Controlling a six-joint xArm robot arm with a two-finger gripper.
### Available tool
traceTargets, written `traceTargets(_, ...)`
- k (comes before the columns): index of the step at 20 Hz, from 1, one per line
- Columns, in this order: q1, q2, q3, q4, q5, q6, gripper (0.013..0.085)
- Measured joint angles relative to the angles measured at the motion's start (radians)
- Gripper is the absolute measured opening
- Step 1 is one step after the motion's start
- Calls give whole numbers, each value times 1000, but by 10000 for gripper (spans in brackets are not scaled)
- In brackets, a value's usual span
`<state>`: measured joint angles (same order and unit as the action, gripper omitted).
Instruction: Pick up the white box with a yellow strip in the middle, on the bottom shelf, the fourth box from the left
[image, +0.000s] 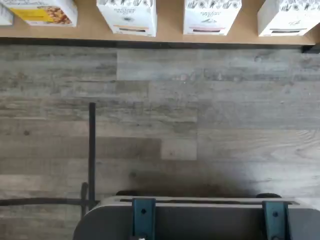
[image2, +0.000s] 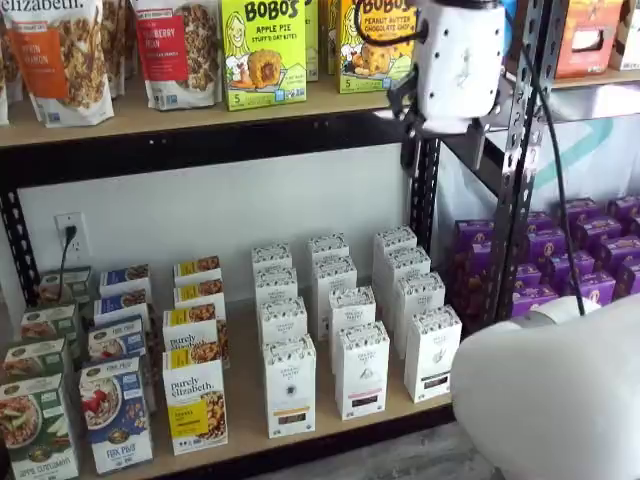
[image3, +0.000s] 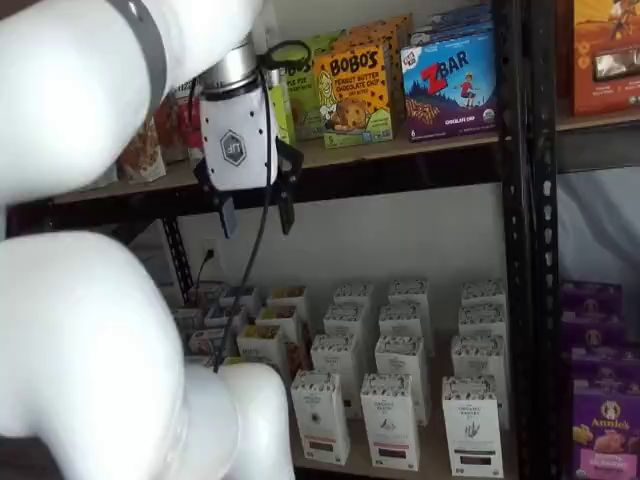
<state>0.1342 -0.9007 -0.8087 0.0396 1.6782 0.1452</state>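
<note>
Claw (image3: 254, 218) spread, empty, high above bottom shelf (image2: 250, 400); white box (image2: 290, 385) stands at its near edge, likely light, stiff but crushable carton, pinch narrow sides mid-height

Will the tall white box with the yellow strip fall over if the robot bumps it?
Probably: the white box is tall and narrow, so it may tip. It looks like stiff carton, likely holding its shape when squeezed. Neighbouring boxes stand close and might get knocked.
</note>
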Motion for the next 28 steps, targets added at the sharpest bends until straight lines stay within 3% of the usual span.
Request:
traceTargets(6, 86, 13, 83, -27, -101, 83, 850)
traceTargets(11, 161, 0, 182, -57, -260, 162, 850)
traceTargets(15, 184, 40, 215, -32, -315, 182, 850)
traceTargets(28, 291, 203, 347, -36, -602, 288, 850)
